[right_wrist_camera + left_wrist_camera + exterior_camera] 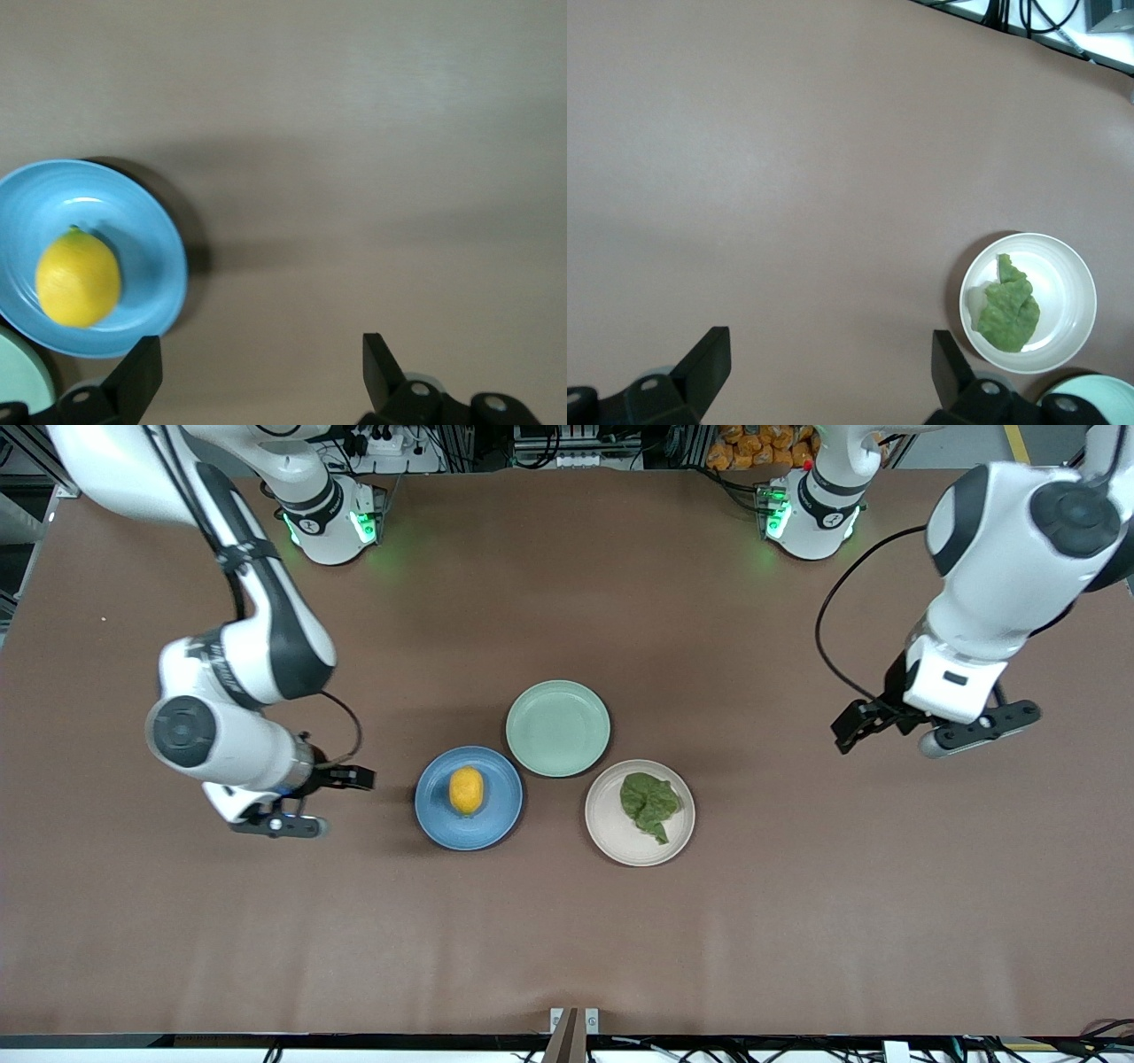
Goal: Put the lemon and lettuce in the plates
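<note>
Judging by the plates, nothing seems left: the lemon [466, 790] lies in the blue plate [443, 824]; the lettuce [649, 802] lies in the beige-white plate [611, 841] beside the blue plate; the left gripper [824, 367] and right gripper [257, 367] hang empty, fingers apart, over bare table [567, 939] clear of the blue plate.

The counter [567, 921] is covered in a matt brown sheet, smooth, with faint creases. The blue plate [509, 815] has a glossy glazed finish with fine concentric ridges and bright highlights in the right wrist view. The beige-white plate [611, 837] is smooth with a soft sheen. The light green plate [558, 728] looks smooth and semi-matt. The lemon [466, 790] has a finely dimpled, slightly shiny rind. The lettuce [649, 803] is wrinkled and matt. Arm shells are glossy white plastic with black joints; both hands' fingers [709, 359] are matt black.
</note>
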Controlling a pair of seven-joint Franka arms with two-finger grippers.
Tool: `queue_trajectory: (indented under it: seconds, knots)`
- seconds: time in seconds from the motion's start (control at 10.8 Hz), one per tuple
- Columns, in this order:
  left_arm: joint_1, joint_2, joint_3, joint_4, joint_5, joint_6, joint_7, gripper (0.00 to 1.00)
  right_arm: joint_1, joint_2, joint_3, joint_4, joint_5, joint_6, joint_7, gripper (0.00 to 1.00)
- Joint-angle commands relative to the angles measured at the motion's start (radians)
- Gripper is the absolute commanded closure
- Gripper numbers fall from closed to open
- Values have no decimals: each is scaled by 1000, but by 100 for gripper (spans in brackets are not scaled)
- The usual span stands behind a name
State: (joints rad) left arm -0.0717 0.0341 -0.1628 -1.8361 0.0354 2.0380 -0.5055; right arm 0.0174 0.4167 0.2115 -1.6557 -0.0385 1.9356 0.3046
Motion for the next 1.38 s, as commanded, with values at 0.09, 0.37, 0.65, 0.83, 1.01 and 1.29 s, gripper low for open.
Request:
queue_trajectory:
  seconds: [0.09,0.37,0.65,0.83,1.01,1.29]
  knots:
    - [10,7,-1,141,-14,-215,221,0,-14,-102,-63,-48,-3,-70,-45,0]
    - [10,7,0,260,-11,-401,304,0,-16,-165,-135,-56,-3,-128,-180,0]
    - [10,7,-1,304,-9,-469,317,0,-34,-242,-150,-55,-3,-168,-193,0]
    - [10,9,-1,316,-9,-481,317,0,-43,-285,-150,-56,-3,-191,-193,0]
    - [41,17,-12,331,-25,-481,317,0,-46,-329,-150,-56,-3,-195,-196,0]
    - [39,17,-15,331,-26,-481,317,0,-54,-395,-150,-55,-3,-196,-196,0]
